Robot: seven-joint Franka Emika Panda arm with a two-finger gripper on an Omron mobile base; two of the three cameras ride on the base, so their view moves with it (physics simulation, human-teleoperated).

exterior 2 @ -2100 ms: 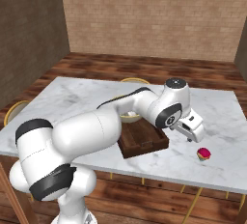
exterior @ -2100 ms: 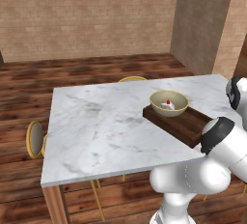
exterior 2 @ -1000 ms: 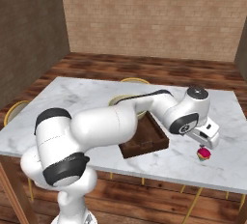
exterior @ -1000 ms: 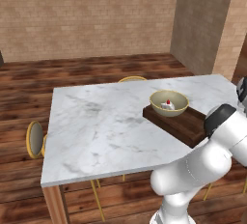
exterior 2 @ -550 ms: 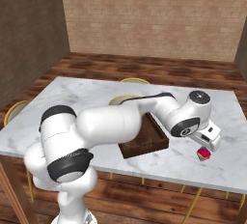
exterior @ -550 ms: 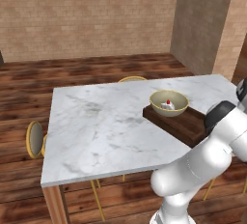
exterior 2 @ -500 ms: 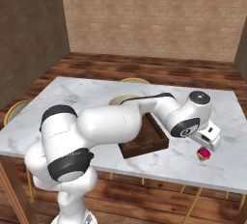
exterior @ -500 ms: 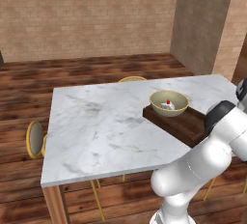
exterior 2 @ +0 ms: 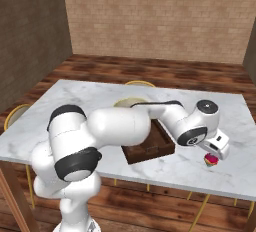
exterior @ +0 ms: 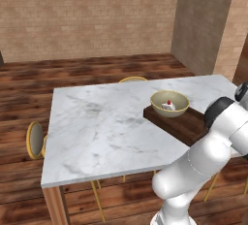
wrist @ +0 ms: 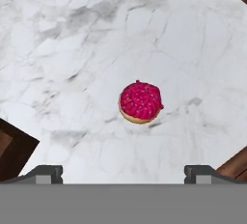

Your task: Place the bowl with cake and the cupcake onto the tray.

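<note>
My pincer point(wrist: 123, 172) hangs with its two dark tips spread as wide as they go at the bottom of the hand view, with nothing between them. Just above them, at the centre of that frame, sits the small cupcake with a raspberry-pink top and tan base point(wrist: 140, 102), alone on the white marble table point(wrist: 72, 35). In the right base view the same cupcake point(exterior 2: 210, 160) lies at the lower right, directly under the white hand, near the table's front edge and a little apart from the dark brown rectangular wooden tray point(exterior 2: 150, 148). In the left base view the wide tan-yellow bowl holding a white cake slice with a red dot point(exterior: 169, 104) already rests on the tray, right of centre. So I judge half the job done: the bowl is placed, and the cupcake remains to be grasped, lifted and carried over.
</note>
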